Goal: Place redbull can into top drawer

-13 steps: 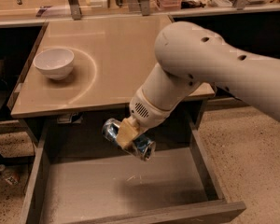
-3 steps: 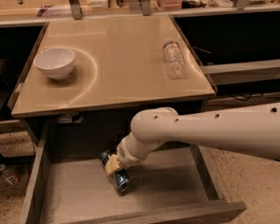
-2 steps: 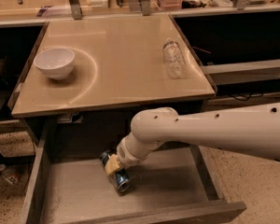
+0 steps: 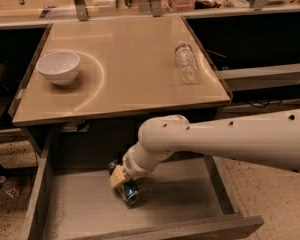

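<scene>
The top drawer (image 4: 80, 209) is pulled open below the tabletop, its grey scuffed bottom showing. The redbull can (image 4: 127, 189) lies tilted on its side, low over or on the drawer bottom near the middle, its silver end toward the front. My gripper (image 4: 121, 178) reaches down into the drawer from the right on a white arm, and its tan fingers (image 4: 117, 176) are opening around the can's upper part.
A white bowl (image 4: 58, 66) stands on the tan tabletop (image 4: 125, 79) at the left. A clear plastic bottle (image 4: 185, 62) lies on its side at the right. Shelves and clutter run along the back. The drawer's thick front board (image 4: 190, 229) is at the bottom.
Since 4.3 s ago the arm has lowered the can from above the drawer down to its bottom. Over the last second the gripper has been opening.
</scene>
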Available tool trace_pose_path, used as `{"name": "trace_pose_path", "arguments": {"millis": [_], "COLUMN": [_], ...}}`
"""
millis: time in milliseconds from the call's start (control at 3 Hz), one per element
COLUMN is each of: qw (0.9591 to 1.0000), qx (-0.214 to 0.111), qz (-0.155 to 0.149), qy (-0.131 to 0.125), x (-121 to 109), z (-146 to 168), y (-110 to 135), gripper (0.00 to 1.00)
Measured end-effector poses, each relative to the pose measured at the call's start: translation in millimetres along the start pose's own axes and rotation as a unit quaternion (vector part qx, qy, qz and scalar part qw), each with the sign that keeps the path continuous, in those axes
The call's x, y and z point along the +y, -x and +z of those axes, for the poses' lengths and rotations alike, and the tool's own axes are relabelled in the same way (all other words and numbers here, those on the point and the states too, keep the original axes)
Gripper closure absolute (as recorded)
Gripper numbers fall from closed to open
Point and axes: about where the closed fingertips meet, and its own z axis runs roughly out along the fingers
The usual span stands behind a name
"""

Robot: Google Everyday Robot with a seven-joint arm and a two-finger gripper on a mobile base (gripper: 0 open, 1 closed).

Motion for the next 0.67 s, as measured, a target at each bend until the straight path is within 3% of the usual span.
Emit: {"name": "trace_pose_path", "arguments": {"millis": [333, 667], "qw": [1.0, 1.0], "qx": [0.0, 0.0], "qz": [0.0, 0.0], "qy": [0.0, 0.0], "x": [0.0, 0.1], "z": [0.0, 0.0], "y": [0.0, 0.0], "gripper": [0.0, 0.0]}}
